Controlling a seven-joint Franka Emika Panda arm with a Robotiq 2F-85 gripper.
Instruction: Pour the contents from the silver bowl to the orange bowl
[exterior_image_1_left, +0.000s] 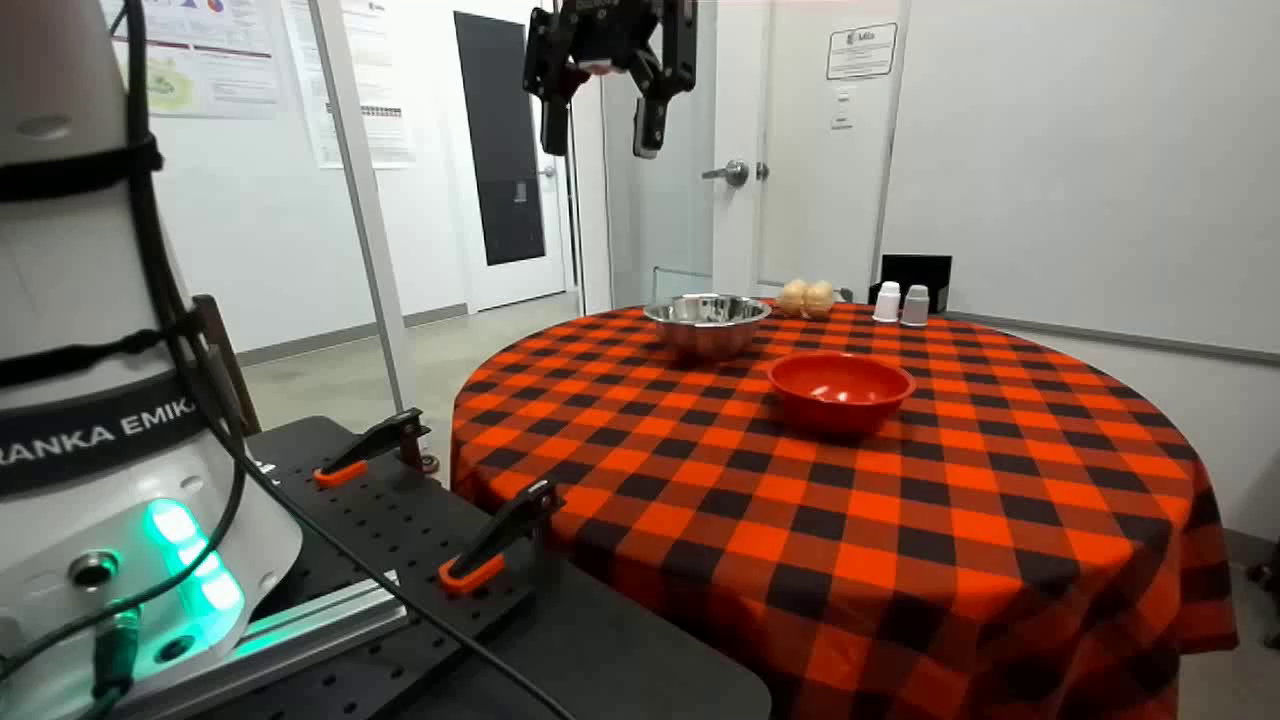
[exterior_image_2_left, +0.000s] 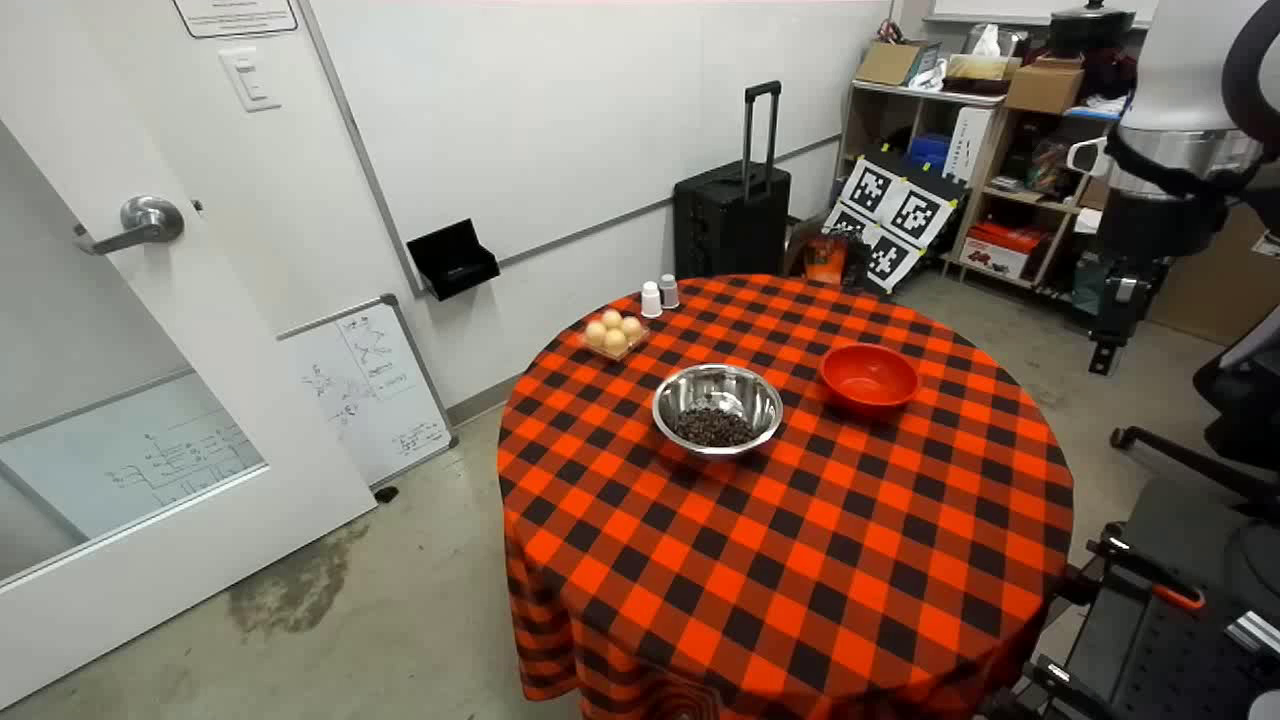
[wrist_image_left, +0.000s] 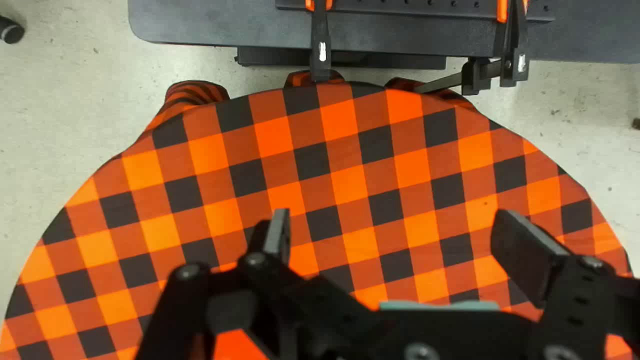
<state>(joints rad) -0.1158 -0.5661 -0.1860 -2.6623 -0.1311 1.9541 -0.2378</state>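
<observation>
1. A checked red-orange and black cloth (exterior_image_2_left: 800, 520) covers the round table (exterior_image_1_left: 860, 485).
2. On it, the silver bowl (exterior_image_1_left: 706, 338) and the orange bowl (exterior_image_2_left: 868, 380) stand upright, near but apart.
3. Near the edge: a clear tray (exterior_image_2_left: 632, 346) of eggs (exterior_image_2_left: 615, 342), two small containers (exterior_image_2_left: 651, 301) close by.

Silver bowl (exterior_image_2_left: 742, 391): dark contents (exterior_image_2_left: 713, 428) too small for identification

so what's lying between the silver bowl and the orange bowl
Just a bare strip of checked tablecloth separates the silver bowl from the orange bowl, in both exterior views.
</observation>
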